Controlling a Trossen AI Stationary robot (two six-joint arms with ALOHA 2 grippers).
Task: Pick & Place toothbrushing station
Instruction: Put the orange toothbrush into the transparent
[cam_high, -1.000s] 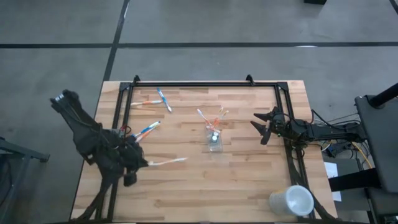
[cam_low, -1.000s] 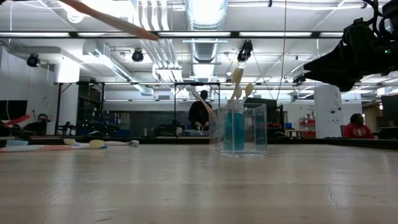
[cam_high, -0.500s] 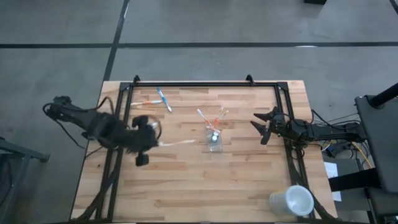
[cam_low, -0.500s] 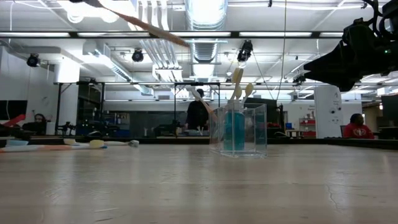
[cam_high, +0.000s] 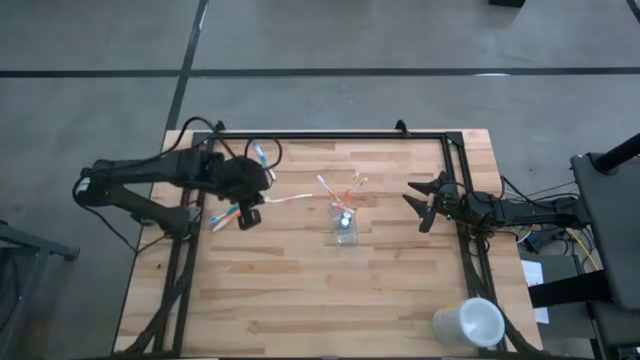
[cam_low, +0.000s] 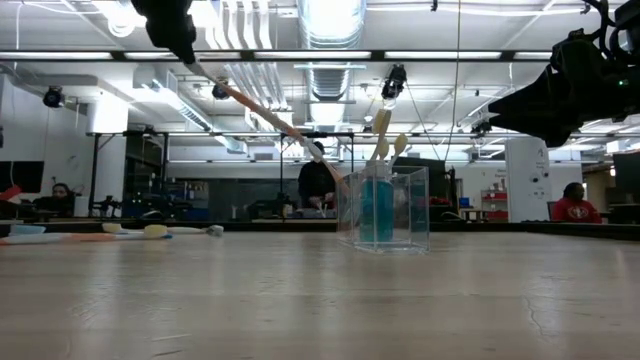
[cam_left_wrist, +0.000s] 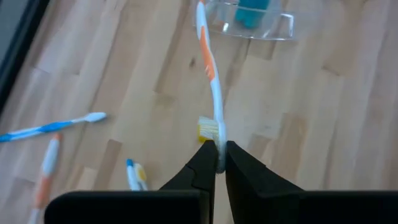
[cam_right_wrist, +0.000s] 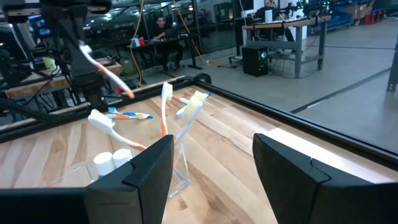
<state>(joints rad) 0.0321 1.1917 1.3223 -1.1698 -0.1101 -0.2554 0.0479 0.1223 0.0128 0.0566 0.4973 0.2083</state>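
I am holding the left hand clamped on a thin white-and-orange plastic toothbrush, pinching it next to the bristle head, so the handle is projecting forward and down toward the small clear square plastic cup standing mid-worktop. In the low view the brush is slanting in the air with its free tip near the cup's rim, not yet inside as far as I can judge. The brush is looking light, slim and slightly springy; I am judging that a pinch this far from the free end is letting that end wobble, and that the smooth handle could swivel between the fingers. The cup, already carrying several brushes and a small blue tube, is looking light and easy to tip. The right hand is waiting beside the cup, fingers apart. Several blue-and-white and orange-and-white toothbrushes are lying on the wooden worktop.
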